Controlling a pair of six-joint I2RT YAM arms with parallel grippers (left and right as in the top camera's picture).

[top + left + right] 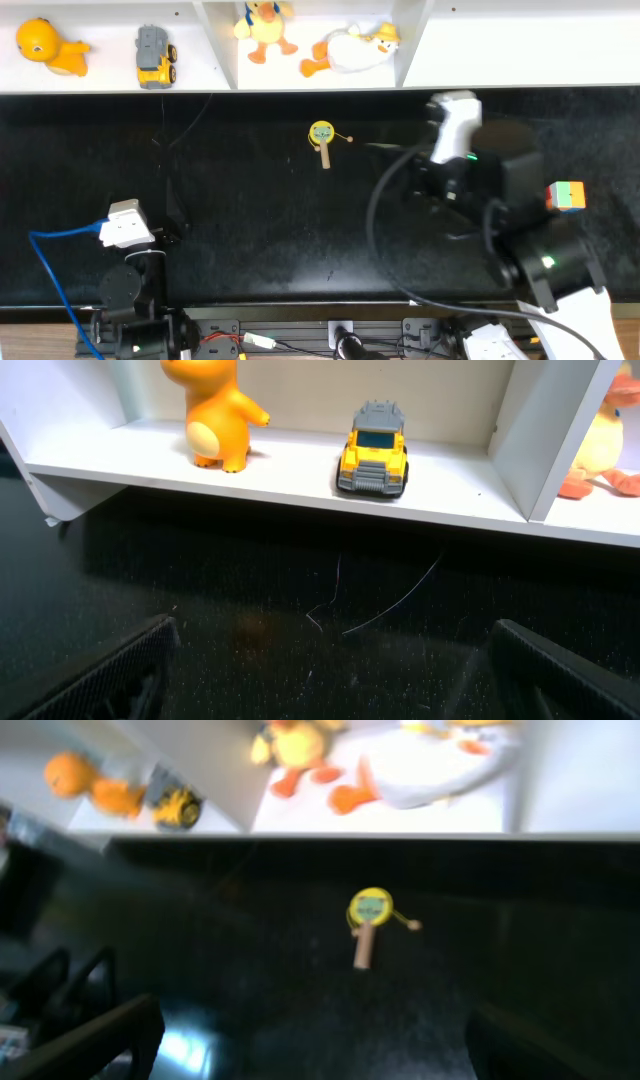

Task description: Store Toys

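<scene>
Nearest the arms, the left gripper (332,630) hangs low over the black surface (250,220) with its 2 fingers spread wide and nothing between them. The right gripper (310,1020) is also wide and empty, and it faces the rattle drum (368,925).

The rattle drum lies flat on the surface, apart from both arms and just short of the shelf (500,40). Its wooden handle points back toward the arms. It looks light and stiff, with a thin yellow head and a round stick. The stick may roll or skid on the surface, so I judge the best hold to be across the handle, close under the head, with the fingers coming straight down. A small bead on a cord sticks out from the head and would swing loose, so it is no place to grip.

The top view adds a colour cube (566,196) beside the right arm. It is hard and flat-sided, so it should be easy to pinch on 2 opposite faces. The right wrist view gives the bead and handle more plainly.

Farthest off, the left wrist view shows an orange dinosaur figure (215,415) and a yellow truck (375,450) standing upright in 1 compartment. From above, a yellow duck plush (265,25) and a white goose plush (355,48) share the next compartment.
</scene>
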